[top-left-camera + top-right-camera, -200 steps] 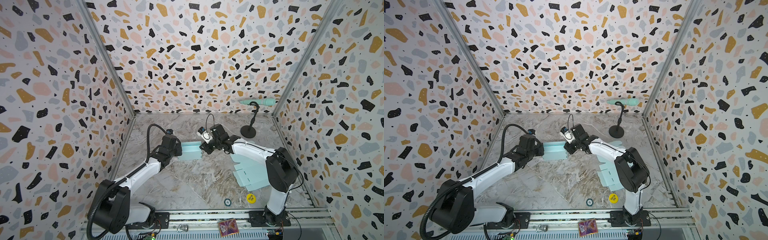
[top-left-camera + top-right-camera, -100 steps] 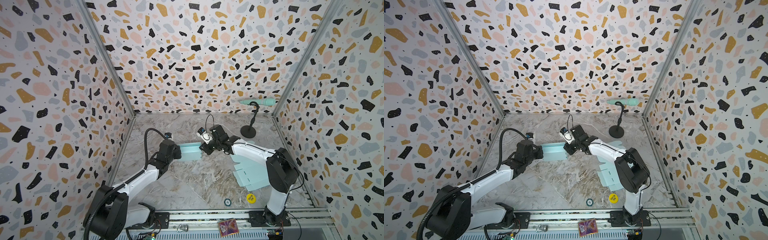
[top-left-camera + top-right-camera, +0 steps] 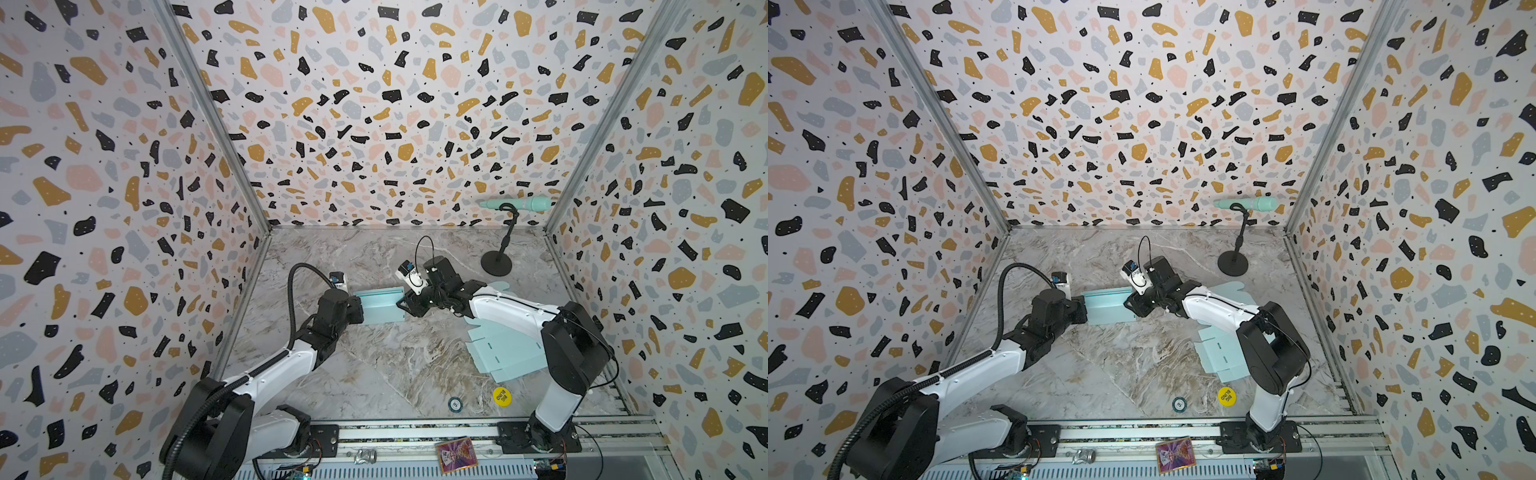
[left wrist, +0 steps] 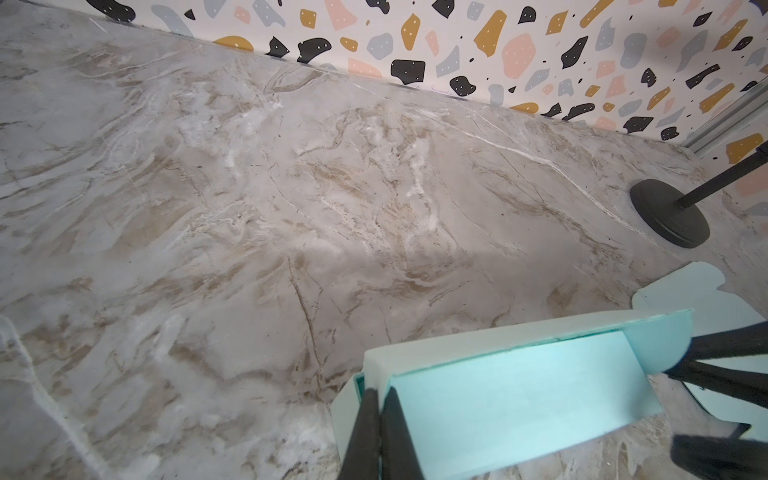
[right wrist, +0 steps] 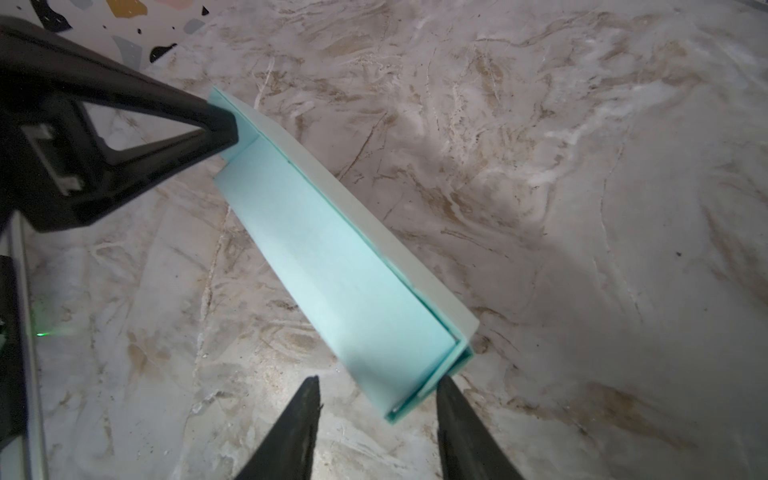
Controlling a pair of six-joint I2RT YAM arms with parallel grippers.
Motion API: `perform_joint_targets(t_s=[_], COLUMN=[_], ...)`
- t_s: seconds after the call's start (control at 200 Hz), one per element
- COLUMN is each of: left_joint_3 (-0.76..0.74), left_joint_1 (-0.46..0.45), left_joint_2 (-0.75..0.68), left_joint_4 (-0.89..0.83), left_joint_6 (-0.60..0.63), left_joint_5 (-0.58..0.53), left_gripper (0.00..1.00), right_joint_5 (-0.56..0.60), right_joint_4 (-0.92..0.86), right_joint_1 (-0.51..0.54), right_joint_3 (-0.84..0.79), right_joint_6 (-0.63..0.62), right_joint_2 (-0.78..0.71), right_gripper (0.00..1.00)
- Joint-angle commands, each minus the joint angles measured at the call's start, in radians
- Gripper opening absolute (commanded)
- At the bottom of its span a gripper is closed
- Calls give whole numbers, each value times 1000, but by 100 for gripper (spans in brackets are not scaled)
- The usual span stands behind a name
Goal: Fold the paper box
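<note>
The paper box (image 3: 380, 305) is a mint-green, partly folded long shape held up above mid-table in both top views (image 3: 1106, 307). My left gripper (image 3: 358, 309) is shut on a thin flap at its left end; the left wrist view shows the fingers pinched together (image 4: 380, 395) on the box's edge (image 4: 519, 395). My right gripper (image 3: 405, 305) stands open at the box's right end. In the right wrist view the box's end (image 5: 332, 249) sits between the spread tips (image 5: 378, 382), close against one finger (image 5: 451, 399).
Flat mint box blanks (image 3: 507, 353) lie under the right arm. A black microphone stand (image 3: 496, 264) is at the back right. A yellow disc (image 3: 502, 395) and a small round token (image 3: 455, 404) lie near the front edge. Patterned walls enclose three sides.
My right gripper's jaws have spread apart at the box's right end. The left arm has sunk lower while keeping its pinch. The box has hardly moved.
</note>
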Motion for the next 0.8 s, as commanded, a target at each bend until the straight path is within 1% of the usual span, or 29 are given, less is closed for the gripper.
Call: perform_joint_targets(t_s=[0.0, 0.08, 0.21, 0.34, 0.405, 0.521, 0.676, 0.746, 0.796], left_joint_3=[-33, -37, -43, -44, -43, -39, -37, -37, -39], left_joint_1=[-18, -19, -24, -28, -30, -35, -43, -49, -52], left_joint_2=[16, 16, 14, 19, 19, 18, 18, 22, 22], left_joint_4=[-31, -29, -23, -17, -17, -15, -17, -19, -16], left_joint_6=[11, 11, 11, 16, 16, 22, 36, 43, 46], left_joint_5=[-14, -19, -28, -31, -32, -35, -44, -54, -56], left_gripper=[0, 0, 0, 0, 0, 0, 0, 0, 0], right_joint_5=[-53, -58, -81, -59, -54, -49, -53, -34, -14], right_joint_4=[63, 96, 130, 129, 118, 87, 117, 107, 116], right_joint_1=[-16, -25, -72, -99, -101, -93, -60, -55, -50], right_joint_3=[-27, -66, -118, -92, -42, 71, 137, 156, 158], right_joint_6=[32, 47, 93, 131, 134, 129, 111, 110, 123], right_joint_2=[-72, -106, -177, -216, -192, -99, -18, 5, 17], right_gripper=[52, 55, 59, 59, 60, 60, 71, 71, 69])
